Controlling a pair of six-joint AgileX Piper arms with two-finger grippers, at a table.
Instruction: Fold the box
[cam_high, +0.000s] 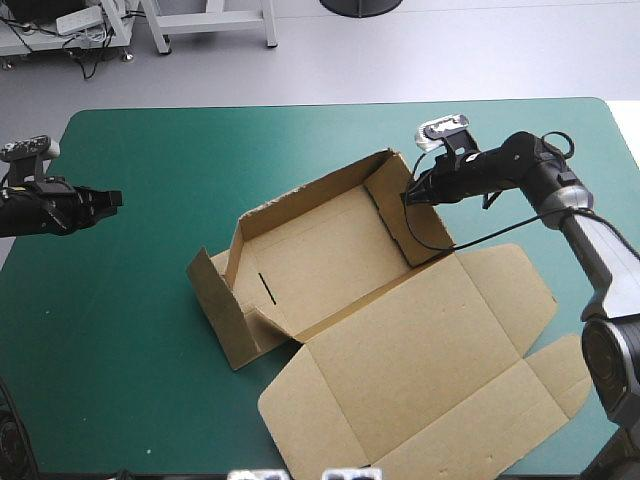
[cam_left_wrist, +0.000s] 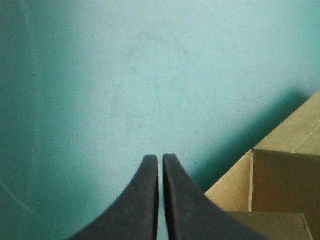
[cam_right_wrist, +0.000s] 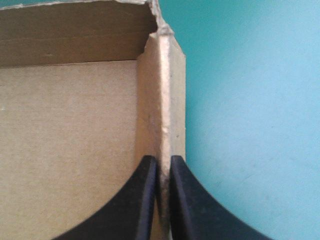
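The brown box sits mid-table as an open tray with raised walls; its lid lies flat toward the near right. My right gripper is at the box's right side wall, slightly open astride that wall, whose edge runs up between the two black fingers. The box's floor shows beside the wall, with the far wall beyond it. My left gripper hovers over bare cover near the table's left edge, well apart from the box, fingers shut on nothing. A corner of the box shows beside them.
The teal-green cover lies bare to the left of the box and along the far edge. A loose side flap sticks out at the box's left end. The lid's flaps reach close to the table's near right edge.
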